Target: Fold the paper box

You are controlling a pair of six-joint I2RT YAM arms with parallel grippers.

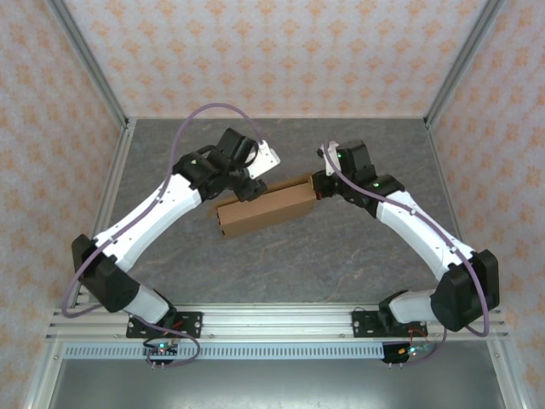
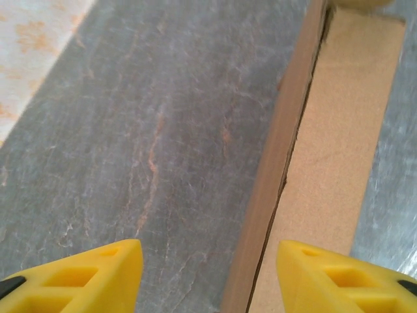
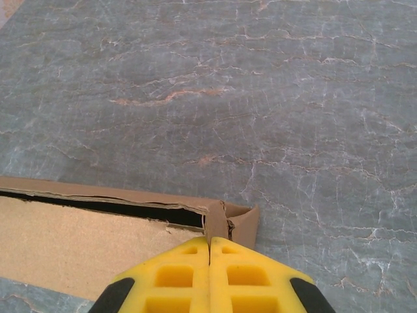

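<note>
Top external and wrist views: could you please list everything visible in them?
Plain brown cardboard box: one, brown, above mid-table between the tools.
Grey marbled table: one, grey, under everything.
Patterned walls: three, cream with orange motifs, around the table.
Left arm: one, white and black, left of box.
Right arm: one, white and black, right of box.
Left tool: one, yellow fingers, open, above box's long edge.
Right tool: one, yellow fingers, shut, at box's corner.

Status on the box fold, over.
Left gripper open at paper box's edge. Right gripper shut at its corner. Box held above table, seam gapped. No obstacles seen.
</note>
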